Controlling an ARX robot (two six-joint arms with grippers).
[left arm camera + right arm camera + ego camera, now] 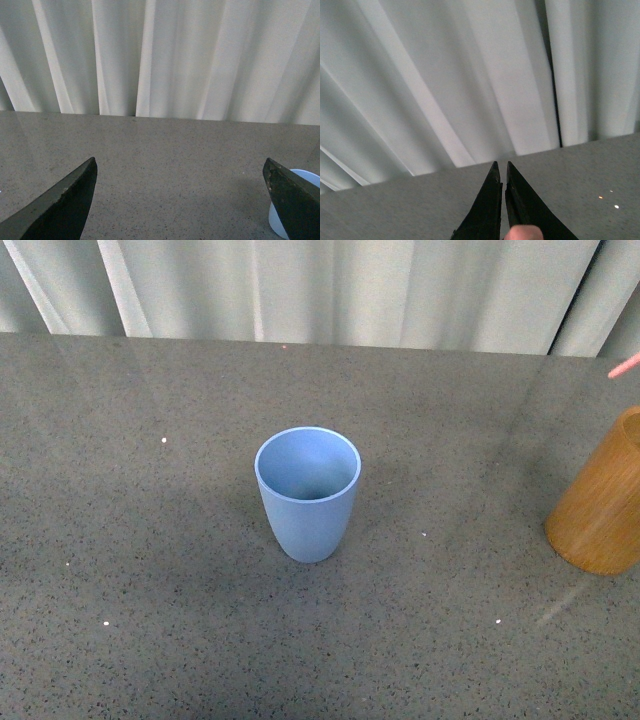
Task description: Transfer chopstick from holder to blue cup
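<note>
Step in hand, we judge: carrying. The right gripper (502,166) has its jaws nearly closed, with a blurred pink end pinched low between them. We take this for the chopstick (626,364), whose tip shows above the holder (603,508). We cannot tell whether it is clear of the holder. The left gripper (179,162) has its jaws wide and empty, well away from the blue cup (308,490). Next: travel left, upright the stick over the cup mouth, lower, release.

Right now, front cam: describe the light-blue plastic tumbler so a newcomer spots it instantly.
On the dark grey speckled tabletop in front of the pale curtain, look near the middle. The light-blue matte plastic tumbler stands upright there, handleless. Its only neighbour, an orange-brown wood-grain cylindrical cup, sits at the view's right edge.
</note>
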